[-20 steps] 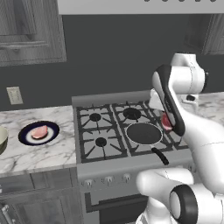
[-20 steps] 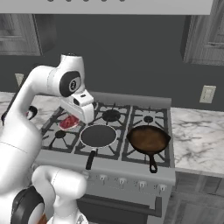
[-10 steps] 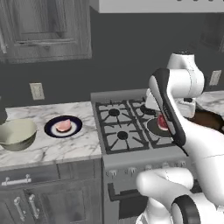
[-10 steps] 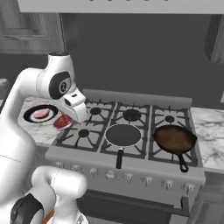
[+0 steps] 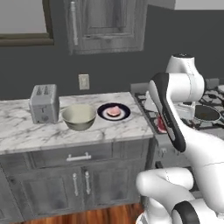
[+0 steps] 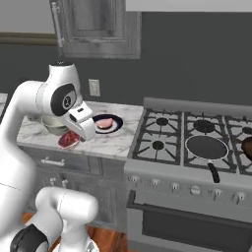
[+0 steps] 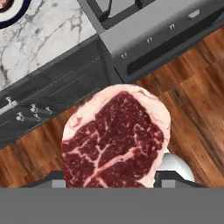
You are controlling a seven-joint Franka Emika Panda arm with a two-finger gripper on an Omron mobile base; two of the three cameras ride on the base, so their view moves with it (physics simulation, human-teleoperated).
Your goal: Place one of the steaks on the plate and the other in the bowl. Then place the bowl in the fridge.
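Currently, operator, your dark red marbled steak (image 7: 114, 139) sits gripped in the gripper (image 6: 74, 138), jaws standing wide and closed on the meat. In the hand view the steak is a flat slab, deep red with white fat veins and a pale pink rim, hanging over wood floor (image 7: 192, 109) with the counter front at 12 o'clock.

Item two: the pale pink steak (image 5: 113, 111) lies on the plate (image 5: 103, 114), a round flat dish with navy rim and white ring, on the marble counter (image 5: 26, 131). Touching or just beside the plate, at its 9 o'clock in the left base view, stands the bowl (image 5: 78, 117), deep, round, cream-green.

Arm pose: in the right base view your white arm bends over at the elbow, hand pointing downward, with the held steak (image 6: 69, 140) just off the counter's front edge, at 7 o'clock from the plate (image 6: 114, 123). In the left base view the forearm hides most of the gripper; only a sliver of red meat (image 5: 161, 125) shows beside it.

Left base view further lists a silver toaster (image 5: 43, 103) at 9 o'clock of the bowl, and a wall socket (image 5: 84, 81) above. Right base view lists the stove (image 6: 197, 142) with black grates, a black frying pan (image 6: 205, 147) with handle, and a brown skillet (image 6: 247, 146) at the frame's 3 o'clock edge. Grey wood-panel cabinets (image 5: 74, 183) run below the counter.
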